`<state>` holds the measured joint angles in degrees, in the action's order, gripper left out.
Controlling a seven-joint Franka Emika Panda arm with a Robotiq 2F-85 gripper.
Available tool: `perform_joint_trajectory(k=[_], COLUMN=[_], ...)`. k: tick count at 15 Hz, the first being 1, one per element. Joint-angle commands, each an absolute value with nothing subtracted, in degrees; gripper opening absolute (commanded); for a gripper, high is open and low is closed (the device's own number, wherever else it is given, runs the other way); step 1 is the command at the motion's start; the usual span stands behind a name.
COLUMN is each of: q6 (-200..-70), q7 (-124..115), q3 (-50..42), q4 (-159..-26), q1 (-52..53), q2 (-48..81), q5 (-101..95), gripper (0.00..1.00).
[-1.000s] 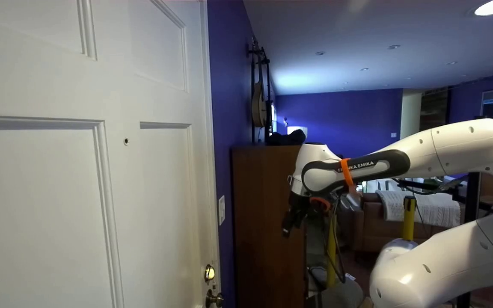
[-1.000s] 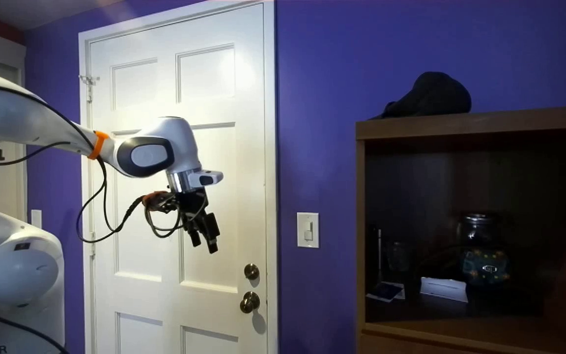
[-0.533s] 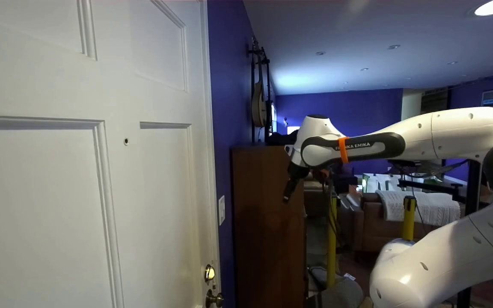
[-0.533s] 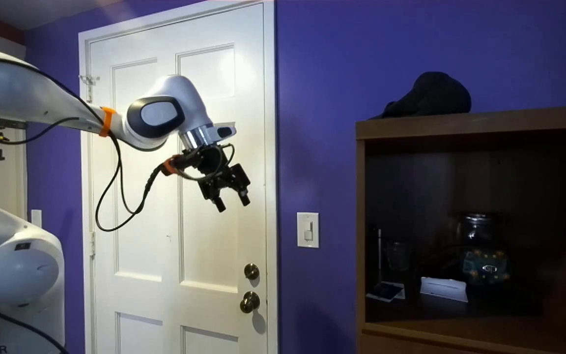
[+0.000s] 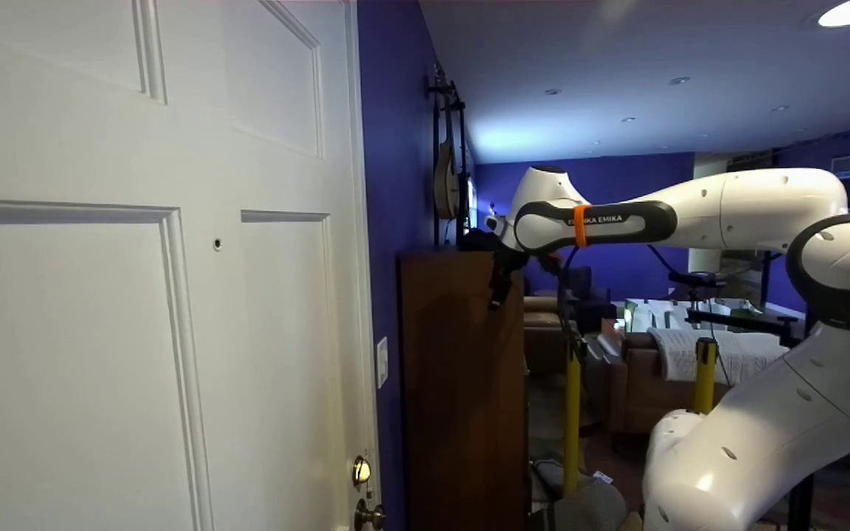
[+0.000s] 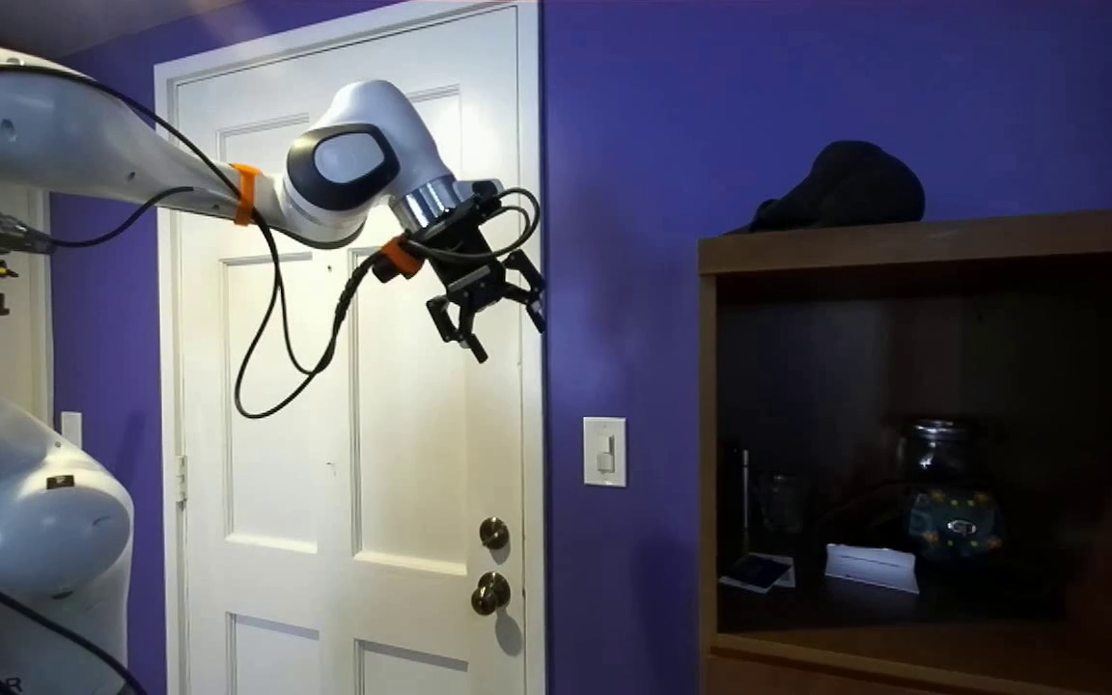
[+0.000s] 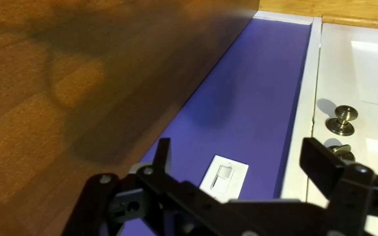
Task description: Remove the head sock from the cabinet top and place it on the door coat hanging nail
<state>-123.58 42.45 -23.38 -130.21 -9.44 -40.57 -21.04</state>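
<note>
The head sock (image 6: 841, 188) is a black cloth heap on top of the brown cabinet (image 6: 942, 241). In an exterior view the sock (image 5: 477, 240) is partly hidden behind my arm. My gripper (image 6: 510, 340) is open and empty, in front of the door's right edge, left of the cabinet and lower than the sock. It tilts down towards the cabinet side. In the wrist view the gripper (image 7: 236, 144) has its fingers wide apart with nothing between; the sock is out of view. The white door (image 6: 276, 386) has a small mark (image 6: 331, 468); I cannot tell whether it is the nail.
The cabinet's side panel (image 7: 77, 98) rises close to the gripper in the wrist view. A light switch (image 6: 604, 452) is on the purple wall between door and cabinet. The door has brass knobs (image 6: 491, 593). A jar (image 6: 937, 449) and small items stand inside the cabinet.
My arm has risen and my gripper has moved up and towards the cabinet. The hand has turned and tilted, so its fingers show wider apart. The sock has not moved.
</note>
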Motion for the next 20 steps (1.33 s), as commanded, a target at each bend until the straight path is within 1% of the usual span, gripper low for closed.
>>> perform_joint_trajectory(k=[1,4,6,13,20], q6=[-123.6,-124.1,-124.9,-131.7,-131.8], q7=[43.1,44.7,46.7,56.6,63.2], q3=[-23.0,-23.0,-23.7,-31.9,-39.9], q4=[-129.9,-129.9,-127.3,-113.2,-102.2], q1=[-10.0,-9.2,-8.2,-3.1,0.9], q2=[-40.0,-40.8,-40.5,-34.0,-24.9], q5=[-20.5,-20.2,-19.2,-12.1,-0.4], gripper=[1.0,1.0,1.0,1.0,1.0])
